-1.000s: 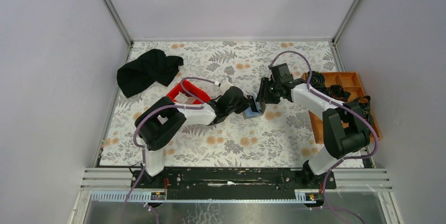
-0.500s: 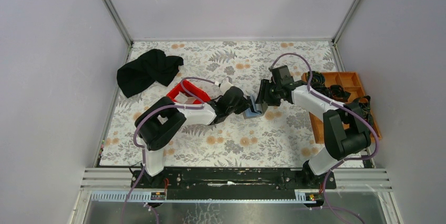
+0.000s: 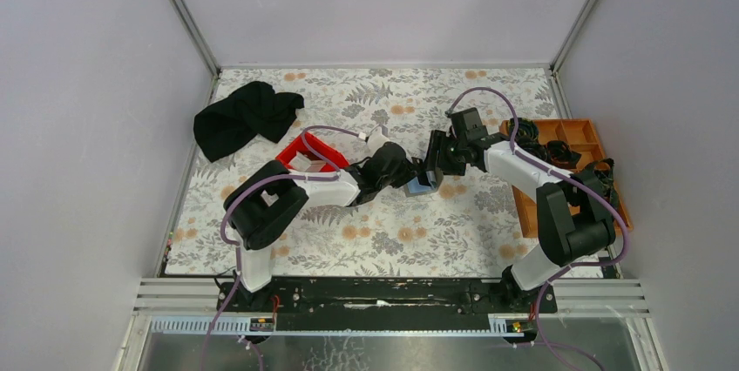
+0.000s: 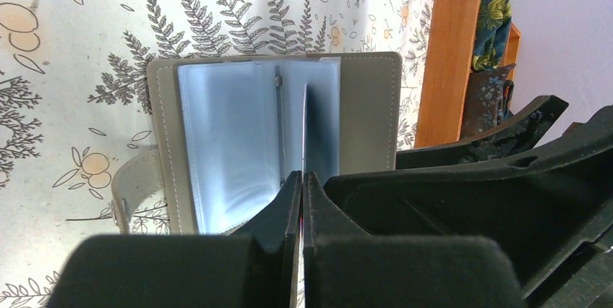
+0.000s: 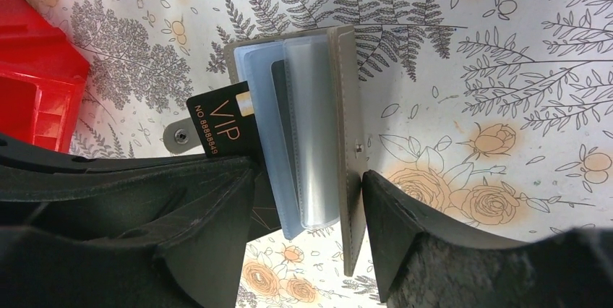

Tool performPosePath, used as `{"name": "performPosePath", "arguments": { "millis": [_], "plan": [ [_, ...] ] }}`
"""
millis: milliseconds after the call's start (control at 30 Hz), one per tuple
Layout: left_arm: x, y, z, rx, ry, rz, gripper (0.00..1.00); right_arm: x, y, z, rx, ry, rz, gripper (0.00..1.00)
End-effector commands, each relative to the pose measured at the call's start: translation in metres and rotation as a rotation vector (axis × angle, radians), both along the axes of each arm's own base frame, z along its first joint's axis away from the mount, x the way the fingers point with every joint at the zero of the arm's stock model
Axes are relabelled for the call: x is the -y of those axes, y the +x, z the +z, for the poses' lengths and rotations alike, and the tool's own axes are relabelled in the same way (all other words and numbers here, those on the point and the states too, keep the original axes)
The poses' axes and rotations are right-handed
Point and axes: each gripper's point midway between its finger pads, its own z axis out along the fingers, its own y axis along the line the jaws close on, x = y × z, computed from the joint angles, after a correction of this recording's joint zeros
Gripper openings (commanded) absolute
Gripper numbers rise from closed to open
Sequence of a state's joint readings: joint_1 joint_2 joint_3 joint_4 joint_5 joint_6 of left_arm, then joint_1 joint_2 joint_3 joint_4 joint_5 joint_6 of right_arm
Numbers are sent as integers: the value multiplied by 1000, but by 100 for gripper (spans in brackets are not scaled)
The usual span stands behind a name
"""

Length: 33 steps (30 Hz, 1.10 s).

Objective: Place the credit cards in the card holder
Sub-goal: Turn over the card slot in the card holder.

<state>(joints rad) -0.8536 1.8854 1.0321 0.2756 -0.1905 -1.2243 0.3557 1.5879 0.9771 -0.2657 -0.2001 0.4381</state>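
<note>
The grey card holder (image 3: 423,183) lies open mid-table, its clear sleeves fanned up (image 5: 318,127). My left gripper (image 3: 408,179) is shut on a black credit card marked VIP (image 5: 220,129). The left wrist view shows that card edge-on (image 4: 303,123), its far end among the sleeves of the card holder (image 4: 365,105). My right gripper (image 5: 309,174) stands open astride the holder's near end. One of its fingertips (image 5: 379,199) touches the grey cover (image 5: 347,91), while the other stands off the sleeves. No other cards are visible.
A red bin (image 3: 301,155) sits just behind my left forearm and shows in the right wrist view too (image 5: 36,98). An orange compartment tray (image 3: 566,140) with dark items stands at the right edge. A black cloth (image 3: 244,117) lies at the back left.
My right gripper's jaws have spread wider around the holder. My left gripper has kept its hold on the black card, and both arms have barely moved.
</note>
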Motion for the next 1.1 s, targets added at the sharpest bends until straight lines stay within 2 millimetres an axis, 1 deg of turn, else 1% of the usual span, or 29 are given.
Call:
{"name": "performPosePath", "arguments": {
  "millis": [0, 233, 333, 467, 767, 900, 933, 1067],
  "plan": [
    [13, 5, 19, 49, -29, -12, 0, 6, 9, 16, 46, -33, -3, 62],
    [18, 3, 20, 50, -33, -20, 0, 15, 8, 9, 31, -103, -10, 55],
    [18, 3, 21, 51, -32, -19, 0, 20, 9, 10, 40, -144, -17, 52],
    [15, 2, 18, 49, -23, -12, 0, 29, 11, 14, 56, -191, -41, 44],
    [7, -2, 11, 42, -8, -1, 0, 34, 7, 6, 33, -217, -59, 23],
    [4, -4, 8, 51, -6, -11, 0, 36, 5, 1, 12, -226, -66, 19],
    [4, -2, 10, 66, -23, -16, 0, 36, 5, 0, 7, -226, -70, 18],
    [1, -2, 6, 82, -61, -44, 0, 38, 2, -3, -16, -203, -87, 15]
  ]
}}
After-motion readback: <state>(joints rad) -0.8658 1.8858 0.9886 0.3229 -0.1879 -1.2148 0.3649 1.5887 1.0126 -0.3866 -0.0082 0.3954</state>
